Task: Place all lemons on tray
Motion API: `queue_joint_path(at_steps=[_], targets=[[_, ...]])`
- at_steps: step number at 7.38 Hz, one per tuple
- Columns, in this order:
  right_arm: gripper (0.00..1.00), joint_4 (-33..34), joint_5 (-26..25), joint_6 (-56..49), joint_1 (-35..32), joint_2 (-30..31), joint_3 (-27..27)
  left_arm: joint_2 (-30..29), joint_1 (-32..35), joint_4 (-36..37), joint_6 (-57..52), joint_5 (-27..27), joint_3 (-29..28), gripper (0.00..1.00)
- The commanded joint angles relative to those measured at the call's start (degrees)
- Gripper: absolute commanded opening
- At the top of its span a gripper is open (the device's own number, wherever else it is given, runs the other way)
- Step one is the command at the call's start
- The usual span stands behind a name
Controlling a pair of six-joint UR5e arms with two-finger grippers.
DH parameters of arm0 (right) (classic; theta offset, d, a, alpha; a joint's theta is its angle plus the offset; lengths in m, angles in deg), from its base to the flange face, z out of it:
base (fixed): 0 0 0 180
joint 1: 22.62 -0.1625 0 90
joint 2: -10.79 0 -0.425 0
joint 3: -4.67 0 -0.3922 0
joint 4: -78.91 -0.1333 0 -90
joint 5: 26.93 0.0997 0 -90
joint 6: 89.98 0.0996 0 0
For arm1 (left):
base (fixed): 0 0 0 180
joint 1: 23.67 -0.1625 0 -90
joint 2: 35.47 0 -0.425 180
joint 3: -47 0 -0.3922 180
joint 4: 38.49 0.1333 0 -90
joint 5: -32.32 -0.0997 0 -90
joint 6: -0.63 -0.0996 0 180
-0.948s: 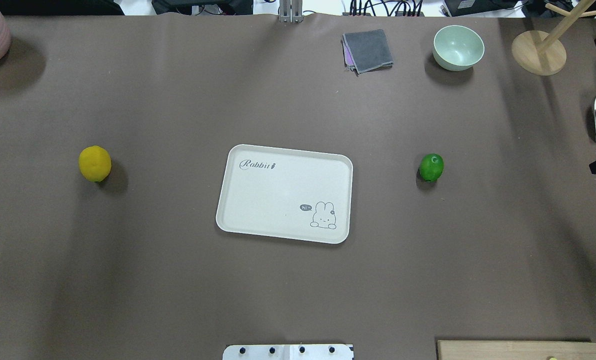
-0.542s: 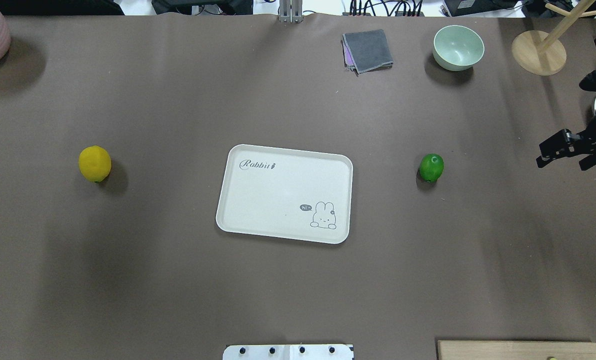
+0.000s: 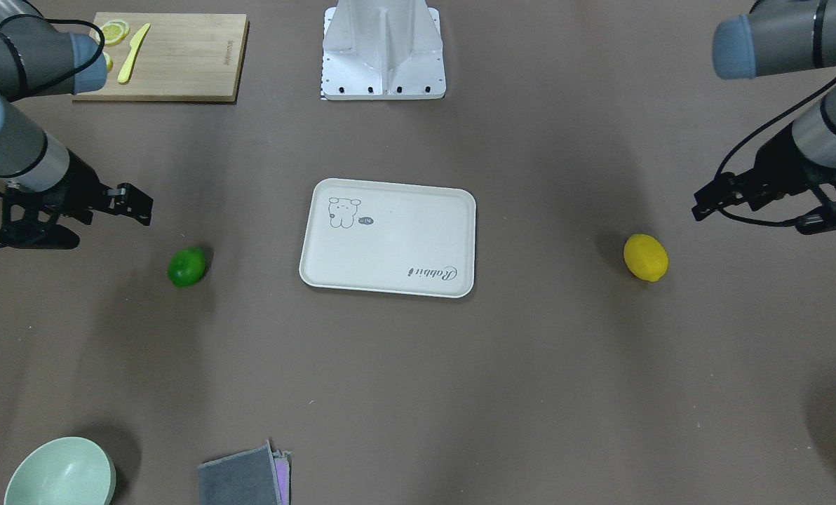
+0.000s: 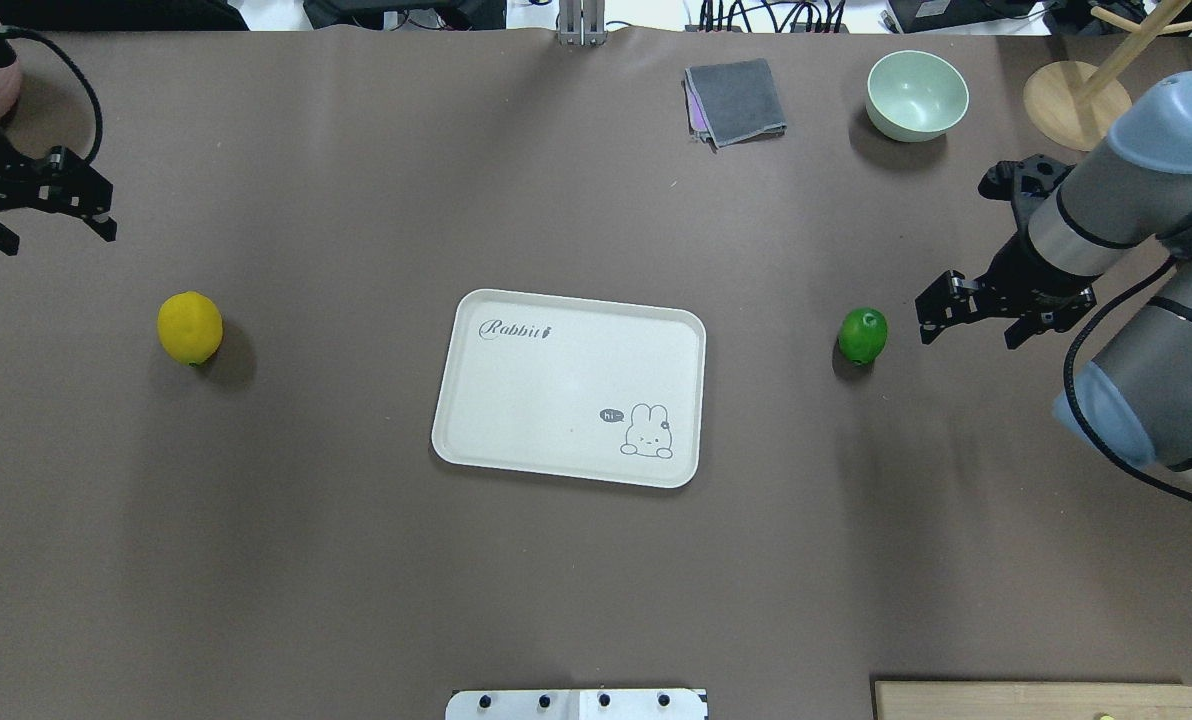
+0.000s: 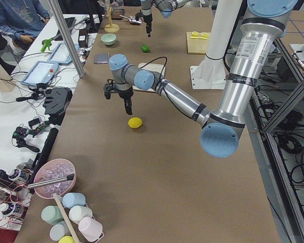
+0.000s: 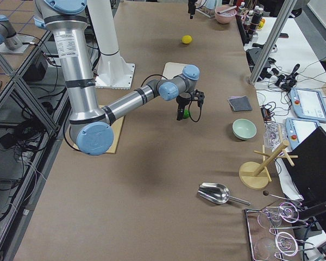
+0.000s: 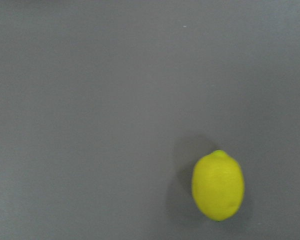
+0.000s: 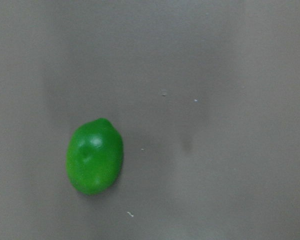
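The yellow lemon [image 4: 190, 327] lies on the table left of the tray [image 4: 556, 390]; the left wrist view shows it too [image 7: 218, 185]. The green lemon [image 4: 863, 335] lies right of the tray and also shows in the right wrist view [image 8: 94, 156]. The cream tray with the rabbit drawing holds nothing. My left gripper [image 4: 56, 238] is open, above the table, behind and left of the yellow lemon. My right gripper [image 4: 971, 338] is open and empty, just right of the green lemon and apart from it.
A mint bowl [image 4: 916, 95], a grey cloth [image 4: 736, 100] and a wooden stand [image 4: 1076, 105] sit at the table's far side. A cutting board [image 3: 162, 56] with lemon slices and a knife lies near my base. A metal scoop [image 6: 214, 191] lies far right.
Both arms have come into the overhead view. The right gripper moved left towards the green lemon. The left gripper entered at the far left. Lemons and tray have not moved.
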Motion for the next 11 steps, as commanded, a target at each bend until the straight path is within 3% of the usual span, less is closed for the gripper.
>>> queue_joint_path(at_steps=[1,4,7,9,11], targets=[[0.99,-0.2,-1.9,0.6,2.6,-5.1,4.7,-2.0,-3.8,0.2,-0.1,-1.8,-0.3,0.98],[0.98,-12.3,-1.9,1.3,4.1,-6.4,13.1,0.9,-4.1,-7.9,1.2,-1.9,-4.4,0.97],[0.94,-13.2,-2.2,2.1,4.6,-6.2,14.1,3.9,-7.1,-24.0,7.8,-3.9,-12.0,0.97],[0.77,-13.3,-2.3,2.1,4.6,-6.4,15.1,3.9,-9.2,-29.0,12.9,-4.0,-14.7,0.97],[0.72,-13.3,-2.3,2.2,4.6,-7.8,16.0,4.8,-11.6,-32.1,17.6,-6.8,-14.9,0.97]])
